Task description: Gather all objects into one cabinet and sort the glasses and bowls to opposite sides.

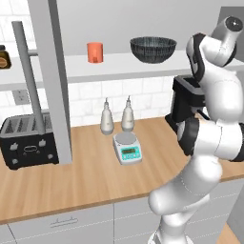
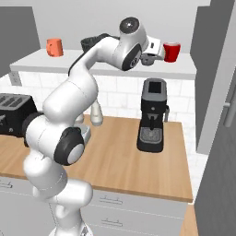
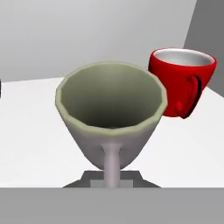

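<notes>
In the hand view the grey cup (image 3: 112,118) sits right in front of the camera, its handle pointing back into the hand, and the red cup (image 3: 181,81) stands just behind it to the right on the white shelf floor (image 3: 26,131). My gripper (image 2: 156,56) reaches into the right part of the open cabinet, beside the red cup (image 2: 171,51), and is shut on the grey cup's handle. On the same shelf (image 1: 119,67) to the left stand the orange cup (image 1: 95,52) and the wide dark mesh bowl (image 1: 153,49). The arm partly hides the bowl (image 2: 89,43) in the right base view.
A grey cabinet door (image 1: 53,81) hangs open at the left and another (image 2: 216,78) at the right. On the wooden counter stand a black coffee machine (image 2: 152,115), a toaster (image 1: 28,140), a small scale (image 1: 127,147) and two white bottles (image 1: 106,119).
</notes>
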Tool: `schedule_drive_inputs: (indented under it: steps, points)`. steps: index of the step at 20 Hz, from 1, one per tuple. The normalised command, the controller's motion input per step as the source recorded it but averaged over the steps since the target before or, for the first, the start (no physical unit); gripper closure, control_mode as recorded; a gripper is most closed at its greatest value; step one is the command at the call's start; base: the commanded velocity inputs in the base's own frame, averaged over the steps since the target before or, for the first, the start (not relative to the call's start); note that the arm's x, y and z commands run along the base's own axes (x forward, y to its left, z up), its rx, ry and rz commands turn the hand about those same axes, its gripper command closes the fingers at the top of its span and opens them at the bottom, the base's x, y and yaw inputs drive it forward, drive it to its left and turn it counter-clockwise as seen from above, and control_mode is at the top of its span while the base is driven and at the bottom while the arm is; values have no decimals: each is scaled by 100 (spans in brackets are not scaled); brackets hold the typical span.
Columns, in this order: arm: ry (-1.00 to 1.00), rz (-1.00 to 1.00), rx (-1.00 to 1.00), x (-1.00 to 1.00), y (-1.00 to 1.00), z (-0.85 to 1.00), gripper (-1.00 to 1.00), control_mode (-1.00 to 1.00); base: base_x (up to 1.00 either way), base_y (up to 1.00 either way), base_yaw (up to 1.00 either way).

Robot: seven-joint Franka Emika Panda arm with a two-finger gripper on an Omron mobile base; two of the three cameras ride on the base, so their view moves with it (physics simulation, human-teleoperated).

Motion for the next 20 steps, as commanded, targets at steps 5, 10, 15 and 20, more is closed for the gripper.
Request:
schedule_drive_inputs:
  steps: [5, 10, 15, 20]
  points:
    - [0, 0, 0, 48, -29, -9, 100, -100, 0, 0, 0]
    - [0, 0, 0, 43, -12, -22, 100, -100, 0, 0, 0]
    - [0, 0, 0, 27, 0, -18, 100, -100, 0, 0, 0]
    - [0, 0, 0, 21, 5, -8, -100, -100, 0, 0, 0]
